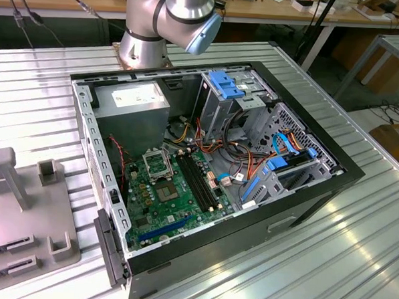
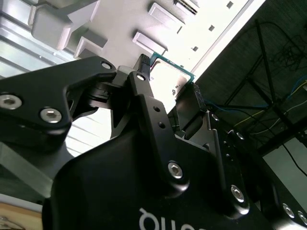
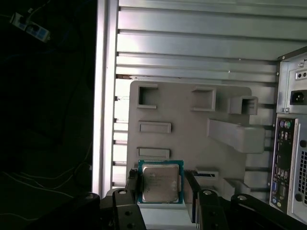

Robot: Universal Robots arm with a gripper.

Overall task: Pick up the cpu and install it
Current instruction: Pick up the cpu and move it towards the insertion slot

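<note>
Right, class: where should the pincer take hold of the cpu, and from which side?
By two opposite edges, coming straight down over its metal top: the cpu is a thin flat square lying face up, so likely only its edges offer hold.

One cpu, one computer case, one holder.

open computer case, grey fixture tray, slatted table

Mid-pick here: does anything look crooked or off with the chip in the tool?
Nothing stands out. The cpu sits square in the tool, its edges parallel to the fingers, over the grey tray.
</note>
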